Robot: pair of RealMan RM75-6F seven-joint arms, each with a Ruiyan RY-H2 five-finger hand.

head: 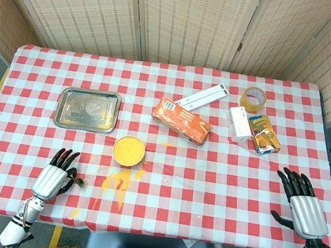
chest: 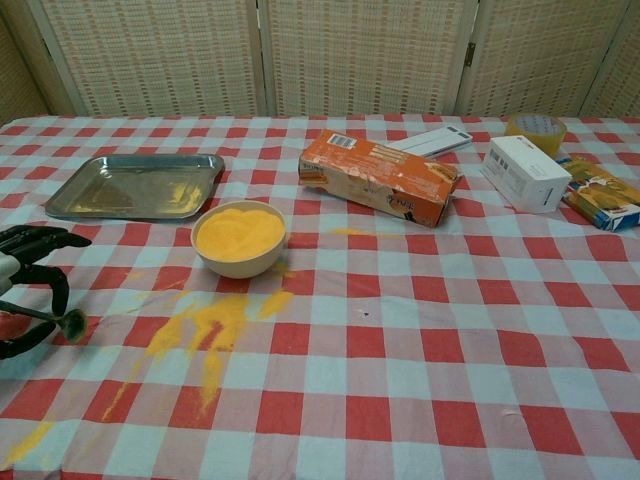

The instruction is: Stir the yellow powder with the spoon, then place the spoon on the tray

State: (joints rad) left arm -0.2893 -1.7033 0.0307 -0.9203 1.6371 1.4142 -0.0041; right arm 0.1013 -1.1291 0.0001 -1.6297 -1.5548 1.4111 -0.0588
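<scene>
The left hand (head: 49, 177) pinches the spoon (chest: 62, 321) in its fingers (chest: 40, 240), bowl just above the bench (chest: 420, 350). Beyond the fingers stand the powder bowl (chest: 240, 238) and, farther, the tray (chest: 135, 186). The right hand (head: 304, 205) rests released.

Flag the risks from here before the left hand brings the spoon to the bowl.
1. The left hand seems to hold the spoon by the handle close to its bowl, and it could slip or twist.
2. The bowl is filled nearly to its rim with yellow powder. Stirring could add to the spilled powder on the cloth.
3. A push could slide the bowl.
</scene>
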